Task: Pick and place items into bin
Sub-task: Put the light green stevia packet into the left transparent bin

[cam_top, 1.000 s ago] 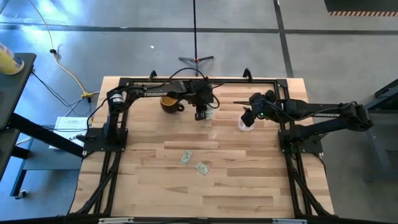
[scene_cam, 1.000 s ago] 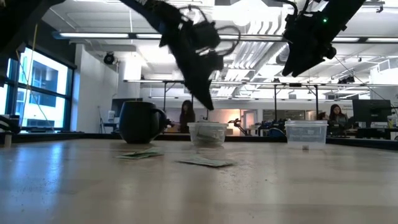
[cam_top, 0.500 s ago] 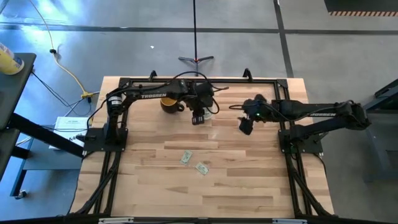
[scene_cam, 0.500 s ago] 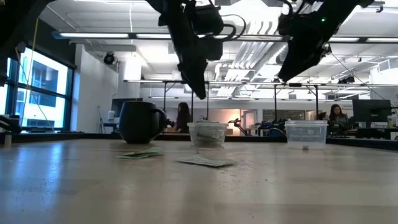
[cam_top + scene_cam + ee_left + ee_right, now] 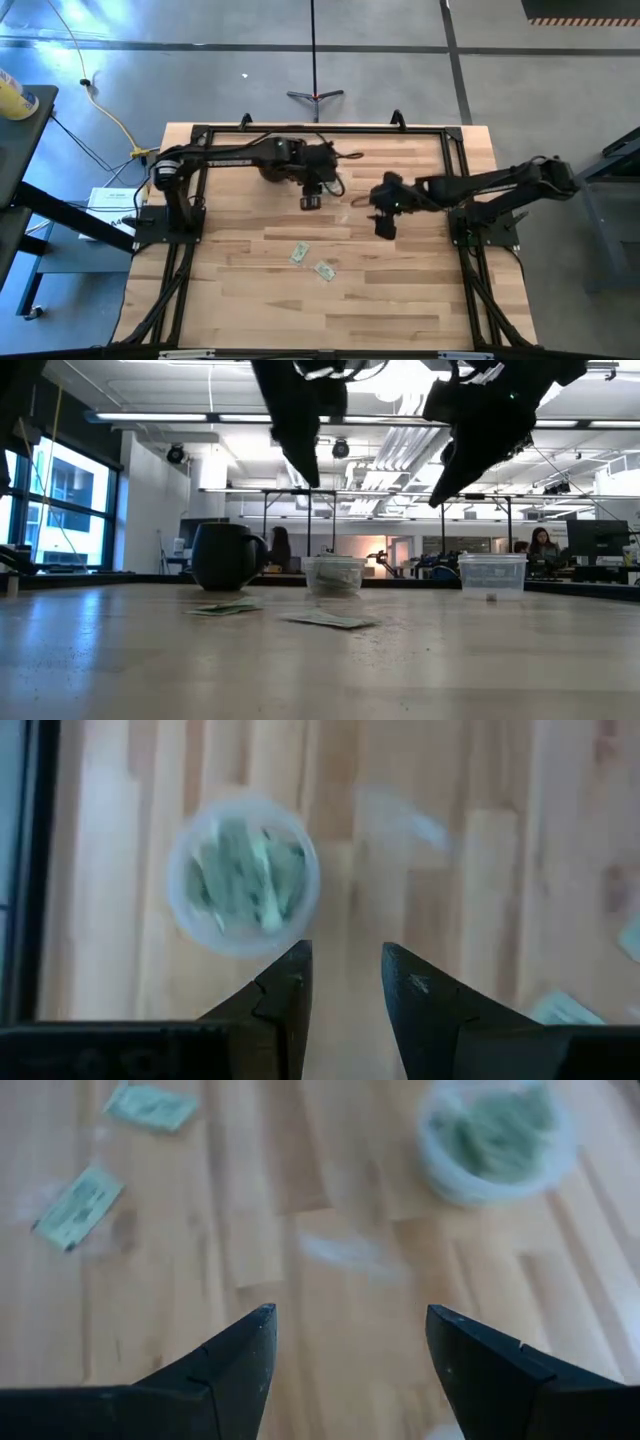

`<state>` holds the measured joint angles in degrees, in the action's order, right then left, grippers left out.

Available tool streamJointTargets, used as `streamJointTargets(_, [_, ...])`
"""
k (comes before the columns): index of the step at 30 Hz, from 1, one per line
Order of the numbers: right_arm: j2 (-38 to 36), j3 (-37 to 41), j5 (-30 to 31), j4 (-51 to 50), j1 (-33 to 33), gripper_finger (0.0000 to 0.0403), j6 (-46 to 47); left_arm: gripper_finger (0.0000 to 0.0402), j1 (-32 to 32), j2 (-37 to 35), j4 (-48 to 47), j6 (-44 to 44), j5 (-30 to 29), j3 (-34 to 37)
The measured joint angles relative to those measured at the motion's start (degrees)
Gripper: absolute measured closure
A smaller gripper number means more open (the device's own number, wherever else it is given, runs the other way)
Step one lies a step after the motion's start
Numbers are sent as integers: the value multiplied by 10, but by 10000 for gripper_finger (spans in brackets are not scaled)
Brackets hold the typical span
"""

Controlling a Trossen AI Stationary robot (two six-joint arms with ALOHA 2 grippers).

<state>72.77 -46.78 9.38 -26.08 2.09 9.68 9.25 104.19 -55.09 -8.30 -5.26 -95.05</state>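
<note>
The bin [image 5: 243, 875] is a small clear round bowl with several pale-green slips inside; it also shows in the low view [image 5: 334, 575] and the right wrist view [image 5: 495, 1135]. Two more slips [image 5: 299, 253] [image 5: 324, 269] lie flat on the wood nearer the front edge. My left gripper [image 5: 310, 201] hangs high above the table just in front of the bin, open by a narrow gap with nothing in it [image 5: 345, 980]. My right gripper [image 5: 385, 226] hovers to the right of the bin, wide open and holding nothing [image 5: 345, 1340].
A dark mug [image 5: 228, 556] stands left of the bin, near the far edge. A clear plastic container [image 5: 491, 575] stands to the right. A black metal frame [image 5: 190, 200] runs along the table's sides. Bare wood lies around the two loose slips.
My left gripper has risen and drawn back from over the bin toward the near edge, its gap unchanged. My right gripper has swung from the far right toward the table's middle and near edge, sinking a little and rolling its wrist, still open.
</note>
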Motion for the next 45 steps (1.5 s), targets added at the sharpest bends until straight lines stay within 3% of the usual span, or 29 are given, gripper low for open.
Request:
streamJointTargets(5, [72,0,5,75,46,155,-35,245,-41,-90,1,108,-8,115])
streamJointTargets(10, [135,-8,-19,163,90,155,6,245,-114,-212,32,228,-67,275])
streamJointTargets(14, [195,-70,-10,170,133,155,67,245,-167,-302,75,289,-93,372])
streamJointTargets(19, [307,-184,-7,147,171,155,115,245,-201,-375,104,298,-107,450])
streamJointTargets(25, [421,-297,65,34,191,155,233,245,-227,-421,95,297,-110,491])
streamJointTargets(29, [467,-340,76,23,201,155,268,245,-245,-443,78,293,-110,500])
streamJointTargets(40, [523,-359,61,-8,185,157,290,245,-254,-479,42,279,-119,500])
streamJointTargets(45, [527,-358,39,-17,162,199,270,245,-254,-481,39,277,-120,500])
